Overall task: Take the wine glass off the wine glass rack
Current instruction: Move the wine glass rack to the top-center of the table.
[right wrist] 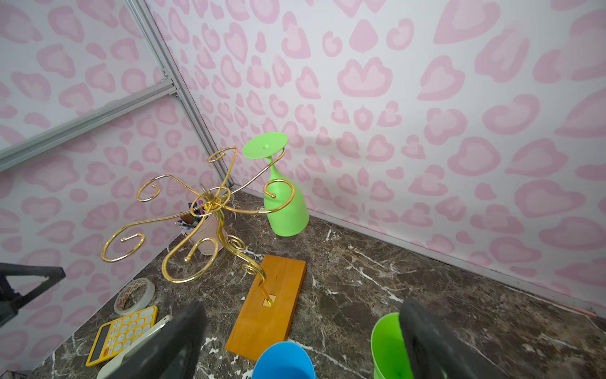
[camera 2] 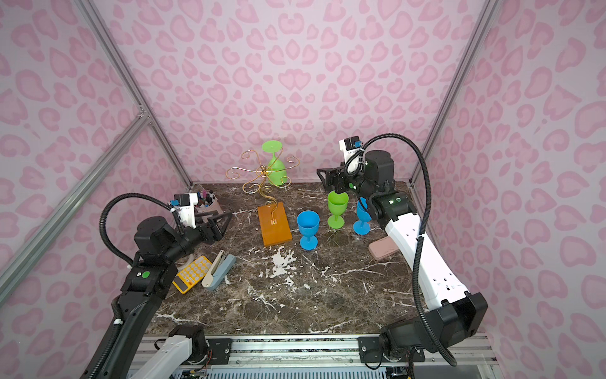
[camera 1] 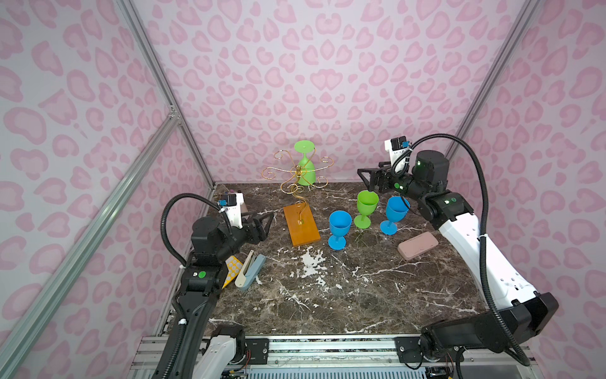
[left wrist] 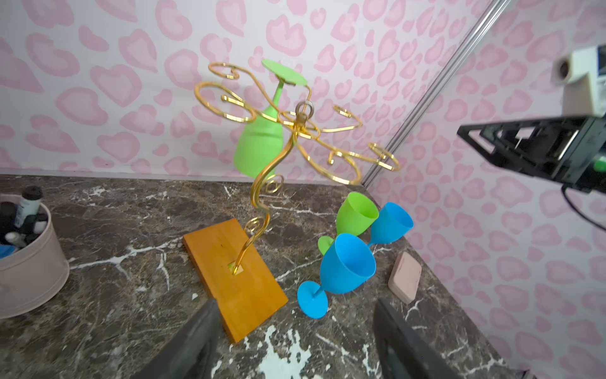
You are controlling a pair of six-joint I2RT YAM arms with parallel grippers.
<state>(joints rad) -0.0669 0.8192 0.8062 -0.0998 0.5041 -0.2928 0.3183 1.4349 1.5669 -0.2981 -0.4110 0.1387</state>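
The rack (camera 1: 301, 226) stands on the marble table (camera 1: 328, 295) toward the far side, a little left of the middle, with its wooden base flat on the top and its gold wire arms curling out above. The wine glass (camera 1: 306, 172), a green one, hangs upside down from an arm on the far side of the rack, foot up and bowl down, close to the back wall. Whether its rim clears the table cannot be told

The left gripper (camera 1: 267, 224) is low and just left of the rack's base, not touching it, with its jaws wide apart and nothing between them. The right gripper (camera 1: 369, 180) is right of the rack, above a standing green cup (camera 1: 367, 203). Its jaws are also spread wide and grip nothing, though in the right wrist view one finger (right wrist: 436, 347) overlaps the cup's rim

A blue cup (camera 1: 340, 226) stands just right of the base, and a second blue cup (camera 1: 396, 210) stands right of the green one. A pink case (camera 1: 418, 245) lies near the right edge. On the near left lie a yellow calculator (camera 2: 191, 274) and a stapler (camera 2: 219, 272), and a pot of pens (camera 2: 208, 205) sits in the far left corner
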